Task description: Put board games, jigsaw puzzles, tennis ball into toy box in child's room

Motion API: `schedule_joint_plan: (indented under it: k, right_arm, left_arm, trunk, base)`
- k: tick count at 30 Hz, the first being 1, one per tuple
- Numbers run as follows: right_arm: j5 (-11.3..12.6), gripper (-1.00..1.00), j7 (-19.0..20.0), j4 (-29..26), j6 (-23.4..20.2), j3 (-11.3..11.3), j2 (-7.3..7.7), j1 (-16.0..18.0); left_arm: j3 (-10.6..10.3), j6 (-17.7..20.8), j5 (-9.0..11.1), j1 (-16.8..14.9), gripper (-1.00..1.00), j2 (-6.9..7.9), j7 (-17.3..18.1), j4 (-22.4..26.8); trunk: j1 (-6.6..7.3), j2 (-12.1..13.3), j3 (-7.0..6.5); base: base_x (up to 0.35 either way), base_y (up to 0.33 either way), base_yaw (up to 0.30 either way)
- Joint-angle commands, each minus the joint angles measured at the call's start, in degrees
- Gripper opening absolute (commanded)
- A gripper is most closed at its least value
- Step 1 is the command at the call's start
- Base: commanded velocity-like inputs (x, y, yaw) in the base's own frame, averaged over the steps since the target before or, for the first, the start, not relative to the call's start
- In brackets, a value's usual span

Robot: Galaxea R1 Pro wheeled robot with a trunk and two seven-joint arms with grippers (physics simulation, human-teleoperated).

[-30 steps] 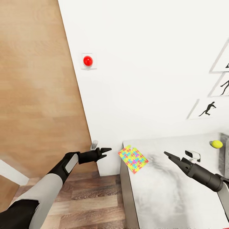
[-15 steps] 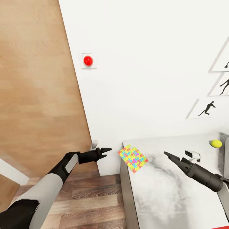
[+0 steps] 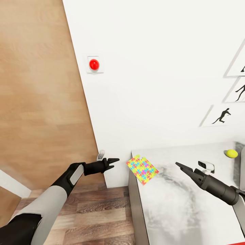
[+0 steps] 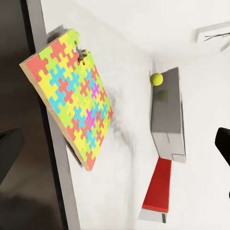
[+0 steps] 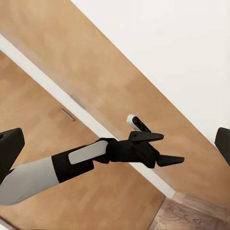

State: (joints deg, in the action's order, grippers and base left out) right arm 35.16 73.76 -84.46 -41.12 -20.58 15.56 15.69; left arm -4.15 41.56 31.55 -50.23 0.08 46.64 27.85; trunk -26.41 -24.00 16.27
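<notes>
Jigsaw puzzle (table corner)

Both arms reach forward and hold nothing. The left gripper points right with its fingers spread apart; the right gripper points up and left, fingers apart.

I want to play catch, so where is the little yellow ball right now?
In the head view the tennis ball sits at the far right of the table, near the wall, beyond the right gripper and far from the jigsaw puzzle.
</notes>
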Motion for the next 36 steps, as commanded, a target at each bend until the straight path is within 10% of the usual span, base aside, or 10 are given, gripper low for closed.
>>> schedule_joint_plan:
  k: [1, 25, 36]
  right_arm:
    - [0.21, 1.00, 0.05, -0.02, -0.48, -0.04, 0.03, 0.04]
    - [0.89, 1.00, 0.39, -0.43, -0.91, -1.26, 0.49, 0.04]
    - [0.96, 1.00, 0.51, -0.80, -2.47, -3.40, 0.33, 0.04]
  left_arm:
    - [-0.06, 0.37, 0.17, -0.05, 1.00, 0.01, 0.03, 0.01]
    - [-0.11, 0.36, -0.29, -0.05, 1.00, -0.43, -1.07, -0.60]
    - [0.18, 1.12, 0.31, -0.05, 1.00, 2.88, -0.06, -0.61]
  trunk:
    - [-0.25, -0.52, 0.29]
    - [-5.52, -10.15, 4.59]
    - [-7.94, -14.56, 6.57]
  base:
    - [0.000, 0.000, 0.000]
    - [0.000, 0.000, 0.000]
    - [0.000, 0.000, 0.000]
